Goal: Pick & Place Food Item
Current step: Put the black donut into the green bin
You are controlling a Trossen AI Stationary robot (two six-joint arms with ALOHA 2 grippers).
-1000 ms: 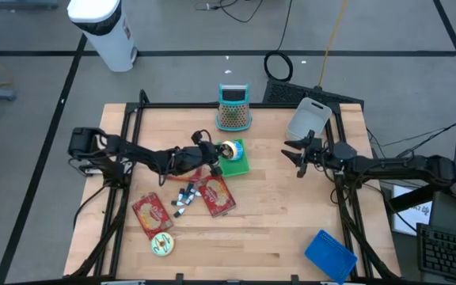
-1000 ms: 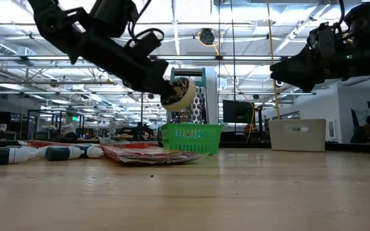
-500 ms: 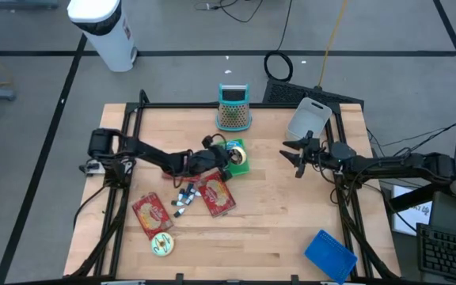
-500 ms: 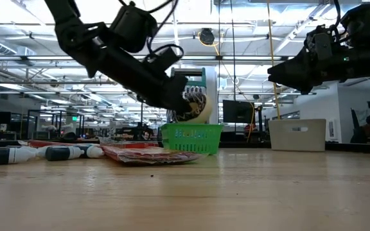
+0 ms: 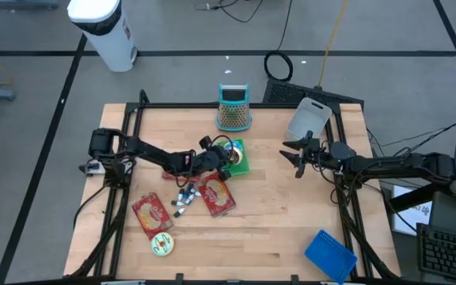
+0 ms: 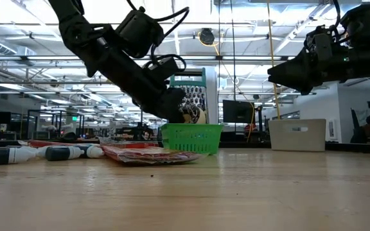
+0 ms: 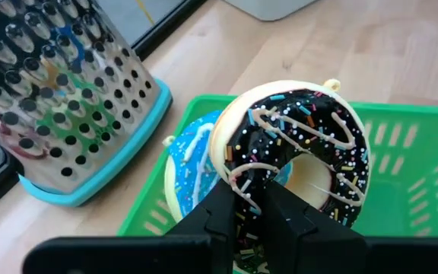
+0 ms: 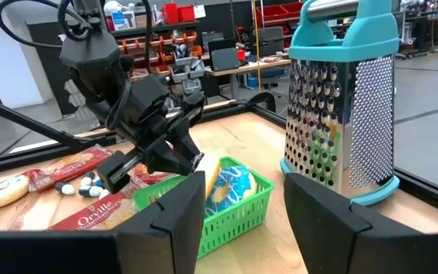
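My left gripper [image 5: 225, 158] is shut on a chocolate-frosted donut with sprinkles [image 7: 295, 152] and holds it over the green basket [image 7: 401, 114] at the table's middle. A blue-frosted donut [image 7: 191, 171] stands on edge inside the basket. In the low view the chocolate donut [image 6: 196, 115] shows just at the basket's rim [image 6: 191, 130]. My right gripper [image 5: 295, 155] hovers open to the basket's right with nothing between its fingers [image 8: 158, 221]. My left gripper pinches the lower part of the donut's ring [image 7: 253, 190] between its two fingers. It comes slanting down from the table's left. The donut stands on edge above the fingers, frosted face toward the wrist, over the basket; whether it touches the basket I cannot tell.
A metal grater with teal trim [image 5: 233, 108] stands just beyond the basket. Three red snack packets [image 5: 216, 196] [image 5: 150, 214], small bottles [image 5: 184, 195] and a round cookie [image 5: 162, 245] lie near-left. A white tub [image 5: 309, 120] stands far right, and a blue item [image 5: 329, 255] lies near right.
My left gripper has moved mainly down with the chocolate donut, over the basket. The donut has sunk to the basket's rim. The gripper has tipped further downward.
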